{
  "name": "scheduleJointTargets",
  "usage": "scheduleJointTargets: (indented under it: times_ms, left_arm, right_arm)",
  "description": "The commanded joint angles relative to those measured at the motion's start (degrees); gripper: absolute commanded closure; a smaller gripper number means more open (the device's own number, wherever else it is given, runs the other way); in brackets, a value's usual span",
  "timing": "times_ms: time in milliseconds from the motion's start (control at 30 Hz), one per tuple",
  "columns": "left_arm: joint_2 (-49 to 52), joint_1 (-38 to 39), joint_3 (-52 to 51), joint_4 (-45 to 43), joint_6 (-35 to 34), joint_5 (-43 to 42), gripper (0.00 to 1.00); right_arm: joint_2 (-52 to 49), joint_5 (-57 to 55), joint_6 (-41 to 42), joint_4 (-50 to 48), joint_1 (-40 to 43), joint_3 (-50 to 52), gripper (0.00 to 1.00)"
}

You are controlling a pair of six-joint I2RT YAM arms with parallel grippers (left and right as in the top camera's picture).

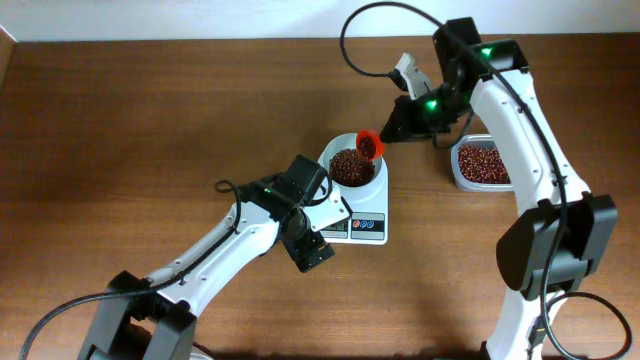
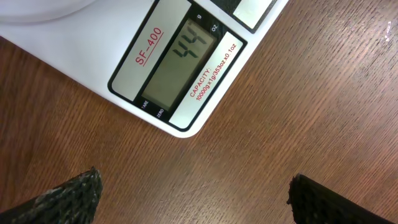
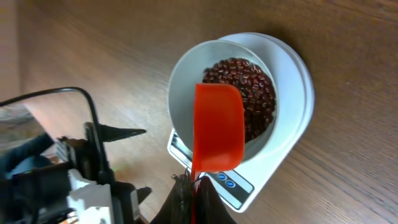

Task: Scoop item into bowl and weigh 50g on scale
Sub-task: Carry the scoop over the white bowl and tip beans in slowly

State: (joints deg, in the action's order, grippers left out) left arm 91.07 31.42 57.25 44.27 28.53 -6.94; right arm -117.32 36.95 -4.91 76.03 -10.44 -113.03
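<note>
Right gripper [image 3: 193, 186] pinches red scoop [image 3: 217, 127] over bowl [image 3: 183, 93] of beans [image 3: 249, 87], handle mostly hidden. Left gripper [image 2: 194, 182], fingers wide, hangs beside scale [image 2: 93, 56], platform cut off.

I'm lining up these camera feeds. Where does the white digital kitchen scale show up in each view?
Overhead: the white flat digital kitchen scale sits at centre, under the small round white bowl of dark red beans.
Left wrist: the scale fills the upper left, grey display close up.
Right wrist: the scale lies right of centre, beneath bowl and red plastic scoop.
Shared landmark: the scale's front panel.
</note>
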Motion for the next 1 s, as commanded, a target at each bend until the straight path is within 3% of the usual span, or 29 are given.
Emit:
scheduleJointTargets:
  times_ms: [0,767,967]
  left_arm:
    - [-0.7,-0.1,-0.2,-0.1,0.9,-0.8,0.01]
    - [-0.7,-0.1,-0.2,-0.1,0.9,-0.8,0.01]
    - [-0.7,-0.1,-0.2,-0.1,0.9,-0.8,0.01]
  right_arm:
    - [1.2,6.6,-0.2,-0.2,1.0,-1.2,0.96]
    - [1.2,6.5,-0.2,-0.2,1.4,-1.2,0.96]
    - [1.2,-2.0,-0.1,-0.2,-2.6,-1.2,0.96]
